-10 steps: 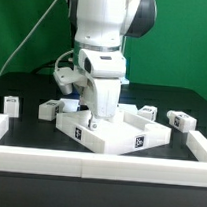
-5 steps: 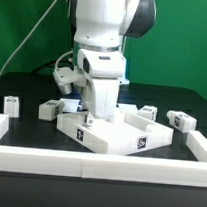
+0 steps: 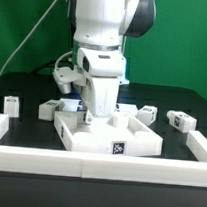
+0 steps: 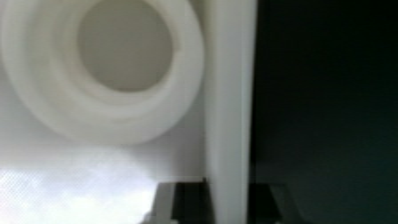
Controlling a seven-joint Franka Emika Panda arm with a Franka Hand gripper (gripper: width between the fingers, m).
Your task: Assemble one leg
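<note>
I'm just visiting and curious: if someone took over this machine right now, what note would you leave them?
End effector: low at the far side of the large white panel; its fingers are nearly shut, most likely gripping something.
Legs, all loose on the black table, by the exterior view's sides: far-left leg, inner-left leg, inner-right leg, far-right leg.
Done: no leg visibly fitted to the panel.
Left: pick one leg and fit it to the panel; the wrist view shows a round recess close up.
</note>
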